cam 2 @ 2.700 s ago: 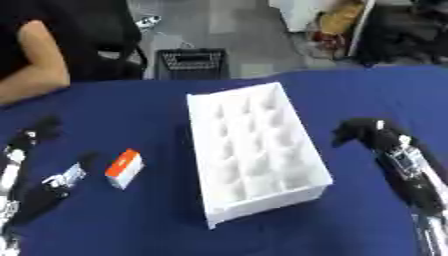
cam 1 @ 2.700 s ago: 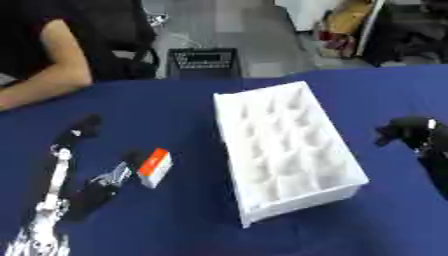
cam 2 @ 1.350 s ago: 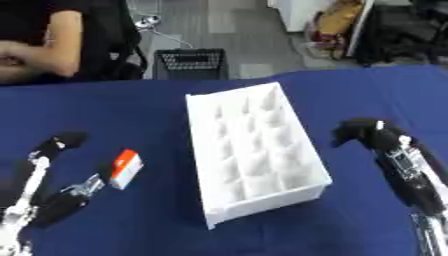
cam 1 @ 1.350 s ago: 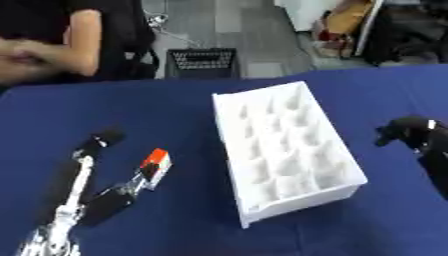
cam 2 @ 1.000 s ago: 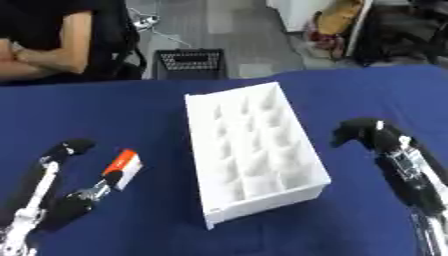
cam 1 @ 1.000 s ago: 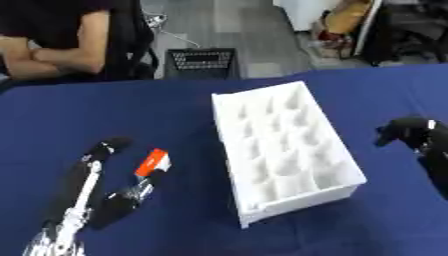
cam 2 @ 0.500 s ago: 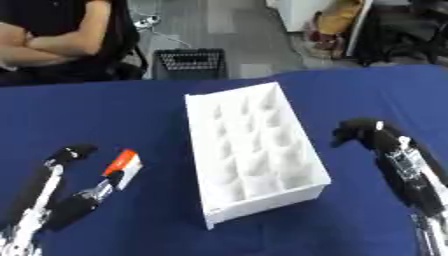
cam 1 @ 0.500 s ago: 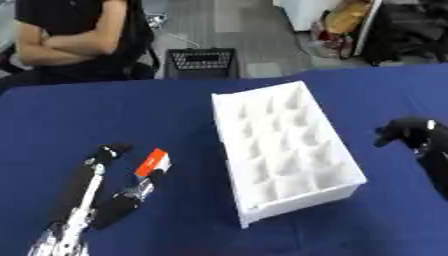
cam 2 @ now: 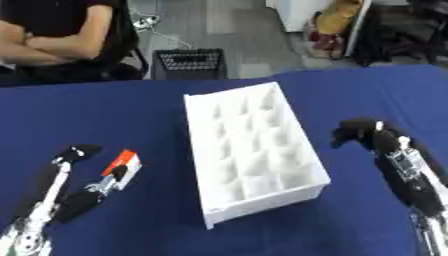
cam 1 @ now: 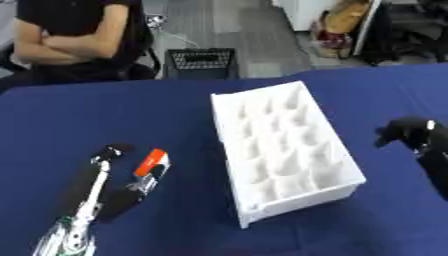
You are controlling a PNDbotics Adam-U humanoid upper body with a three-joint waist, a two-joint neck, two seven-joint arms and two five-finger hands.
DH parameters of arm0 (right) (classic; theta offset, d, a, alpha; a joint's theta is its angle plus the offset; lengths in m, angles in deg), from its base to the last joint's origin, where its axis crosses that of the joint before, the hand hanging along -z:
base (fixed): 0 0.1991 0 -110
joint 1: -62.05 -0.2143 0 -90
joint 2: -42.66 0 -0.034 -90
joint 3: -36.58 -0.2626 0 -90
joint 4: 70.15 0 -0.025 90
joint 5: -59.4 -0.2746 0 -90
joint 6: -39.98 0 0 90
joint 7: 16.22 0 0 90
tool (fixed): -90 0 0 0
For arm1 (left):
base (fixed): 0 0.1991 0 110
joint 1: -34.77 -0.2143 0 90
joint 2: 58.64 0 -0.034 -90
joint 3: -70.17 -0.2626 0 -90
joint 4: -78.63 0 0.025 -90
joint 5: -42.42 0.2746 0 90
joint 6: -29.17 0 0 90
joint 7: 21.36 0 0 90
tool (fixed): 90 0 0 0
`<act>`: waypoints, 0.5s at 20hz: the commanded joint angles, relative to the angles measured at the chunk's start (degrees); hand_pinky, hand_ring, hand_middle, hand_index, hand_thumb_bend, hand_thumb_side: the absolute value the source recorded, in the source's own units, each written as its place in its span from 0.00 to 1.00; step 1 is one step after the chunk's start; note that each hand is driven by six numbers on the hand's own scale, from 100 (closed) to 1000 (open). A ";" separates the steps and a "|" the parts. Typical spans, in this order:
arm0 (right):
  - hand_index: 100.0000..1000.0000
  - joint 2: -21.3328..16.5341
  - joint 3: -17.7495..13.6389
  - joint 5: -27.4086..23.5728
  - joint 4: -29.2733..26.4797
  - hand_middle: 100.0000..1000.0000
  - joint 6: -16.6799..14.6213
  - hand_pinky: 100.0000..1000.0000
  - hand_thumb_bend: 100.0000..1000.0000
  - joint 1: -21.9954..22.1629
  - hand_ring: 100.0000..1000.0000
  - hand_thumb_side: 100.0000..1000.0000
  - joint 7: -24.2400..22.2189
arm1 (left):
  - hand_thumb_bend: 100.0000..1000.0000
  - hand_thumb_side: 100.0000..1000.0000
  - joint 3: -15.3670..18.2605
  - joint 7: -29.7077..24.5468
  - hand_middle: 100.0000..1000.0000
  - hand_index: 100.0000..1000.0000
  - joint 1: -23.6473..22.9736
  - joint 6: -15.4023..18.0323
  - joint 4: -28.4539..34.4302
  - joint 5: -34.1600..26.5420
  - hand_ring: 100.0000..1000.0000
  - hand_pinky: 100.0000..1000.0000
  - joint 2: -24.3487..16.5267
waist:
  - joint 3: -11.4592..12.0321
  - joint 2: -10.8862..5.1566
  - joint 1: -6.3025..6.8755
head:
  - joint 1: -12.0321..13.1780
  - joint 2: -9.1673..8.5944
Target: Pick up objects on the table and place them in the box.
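Note:
A small white and orange box [cam 1: 154,162] lies on the blue table left of the white compartment box [cam 1: 282,150]. My left hand [cam 1: 94,186] reaches up from the lower left, fingers straight; one long finger lies just left of the small box and the thumb touches its near end. The hand is open around it, not closed. My right hand [cam 2: 385,149] hovers above the table right of the white box, fingers curled downward, holding nothing. The white box's compartments look bare.
The blue tablecloth [cam 1: 175,115] covers the whole work area. A person with folded arms sits beyond the far edge at upper left. A black crate [cam 1: 202,63] stands on the floor behind the table.
My left hand has moved down until its thumb and finger flank the small orange and white box. The right hand has stayed put. The person folded their arms.

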 commanded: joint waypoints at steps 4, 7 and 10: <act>0.77 -0.60 -0.20 0.30 -0.50 0.62 -0.23 0.83 0.00 -0.04 0.59 0.91 -0.24 | 0.60 0.72 -0.62 -0.53 0.81 0.83 1.97 0.30 -2.77 0.81 0.82 1.00 -0.85 | -0.14 -0.79 -0.05 | -0.02 -0.70; 0.77 -0.59 -0.15 0.33 -0.43 0.62 -0.26 0.83 0.00 -0.05 0.59 0.91 -0.31 | 0.60 0.72 -1.04 -0.82 0.81 0.82 2.49 0.28 -4.06 0.92 0.82 1.00 -1.30 | -0.22 -0.80 -0.04 | -0.01 -0.69; 0.77 -0.59 -0.11 0.34 -0.38 0.62 -0.28 0.83 0.00 -0.07 0.59 0.91 -0.37 | 0.60 0.72 -1.43 -1.06 0.81 0.82 3.00 0.10 -5.10 1.12 0.82 1.00 -1.71 | -0.29 -0.83 -0.03 | 0.02 -0.69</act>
